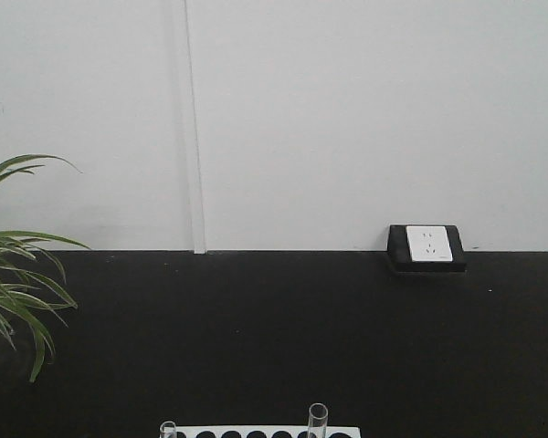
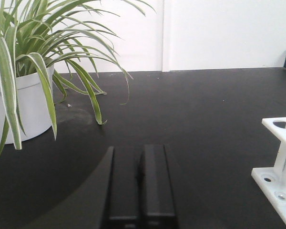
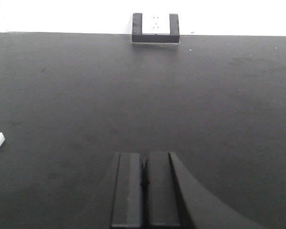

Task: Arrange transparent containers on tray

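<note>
Two test tubes stand near the ends of the white rack so they cannot tip, while the left gripper and right gripper are pressed together, empty.

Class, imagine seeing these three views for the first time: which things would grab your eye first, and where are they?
The leafy green-and-white striped plant in its white pot stands out at the left of the black table top. A white socket in a black housing sits at the table's far edge, right of centre. At the front view's bottom edge, two clear glass test tubes stand in a white holed rack.
</note>
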`<state>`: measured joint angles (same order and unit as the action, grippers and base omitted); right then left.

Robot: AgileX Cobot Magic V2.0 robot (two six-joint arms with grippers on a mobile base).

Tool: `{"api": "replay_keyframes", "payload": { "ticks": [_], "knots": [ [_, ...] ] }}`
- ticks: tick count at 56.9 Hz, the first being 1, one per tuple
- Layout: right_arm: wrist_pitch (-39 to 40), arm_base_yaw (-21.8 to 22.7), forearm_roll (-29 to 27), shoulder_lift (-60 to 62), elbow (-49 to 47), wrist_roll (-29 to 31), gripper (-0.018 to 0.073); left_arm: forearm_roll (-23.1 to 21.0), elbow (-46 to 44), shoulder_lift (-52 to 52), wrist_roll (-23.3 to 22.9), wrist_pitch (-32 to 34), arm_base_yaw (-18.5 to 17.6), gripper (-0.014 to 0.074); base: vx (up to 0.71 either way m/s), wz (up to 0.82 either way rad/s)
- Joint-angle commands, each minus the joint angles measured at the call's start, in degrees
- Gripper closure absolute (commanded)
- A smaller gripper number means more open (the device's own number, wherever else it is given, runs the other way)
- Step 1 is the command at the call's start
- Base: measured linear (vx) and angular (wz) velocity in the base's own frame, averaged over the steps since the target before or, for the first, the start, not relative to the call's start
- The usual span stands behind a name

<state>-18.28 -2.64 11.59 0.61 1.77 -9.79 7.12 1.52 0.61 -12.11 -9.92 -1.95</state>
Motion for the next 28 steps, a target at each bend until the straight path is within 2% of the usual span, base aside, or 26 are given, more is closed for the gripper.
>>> {"api": "replay_keyframes", "payload": {
  "ticks": [1, 28],
  "knots": [
    [4.52, 0.19, 0.67, 0.40, 0.48, 0.13, 0.0571, -0.13, 2.07, 0.80, -0.21, 4.98, 0.09, 0.0603, 0.00, 0.00],
    [4.52, 0.19, 0.67, 0.40, 0.48, 0.13, 0.0571, -0.13, 2.07, 0.80, -0.21, 4.98, 0.09, 0.0603, 0.00, 0.00]
  ]
}}
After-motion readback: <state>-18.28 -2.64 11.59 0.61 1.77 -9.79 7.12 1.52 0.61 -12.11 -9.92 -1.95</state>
